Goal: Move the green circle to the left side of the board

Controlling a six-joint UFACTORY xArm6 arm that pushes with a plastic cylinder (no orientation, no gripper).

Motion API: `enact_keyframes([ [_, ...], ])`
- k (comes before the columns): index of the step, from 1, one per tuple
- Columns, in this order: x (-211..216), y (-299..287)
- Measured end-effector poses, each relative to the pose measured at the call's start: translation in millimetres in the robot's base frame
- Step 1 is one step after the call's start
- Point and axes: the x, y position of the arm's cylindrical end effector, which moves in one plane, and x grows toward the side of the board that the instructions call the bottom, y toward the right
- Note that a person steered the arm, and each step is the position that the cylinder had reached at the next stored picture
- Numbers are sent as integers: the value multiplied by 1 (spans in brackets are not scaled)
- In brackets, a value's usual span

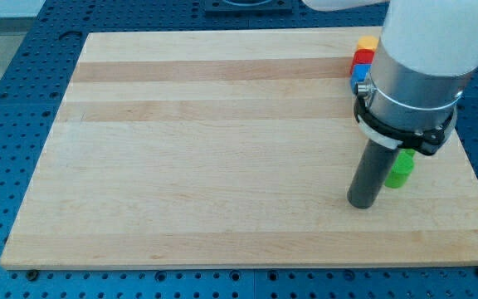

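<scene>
My tip (362, 202) rests on the pale wooden board (206, 149), just left of the green circle (401, 169); there are no fingers.

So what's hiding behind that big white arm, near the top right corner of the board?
Behind the arm, a yellow block, a red block and a blue block peek out at its left edge. Their right parts are covered, and any blocks further behind cannot be seen.

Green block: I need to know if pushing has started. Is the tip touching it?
Cannot tell. In the camera view, my tip sits just left of the green block, whose edge the rod hides.
</scene>
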Motion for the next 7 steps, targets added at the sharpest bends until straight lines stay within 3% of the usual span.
enact_keyframes([
  [2,23,99],
  [3,1,150],
  [4,-34,158],
  [5,-41,130],
  [7,-41,-34],
])
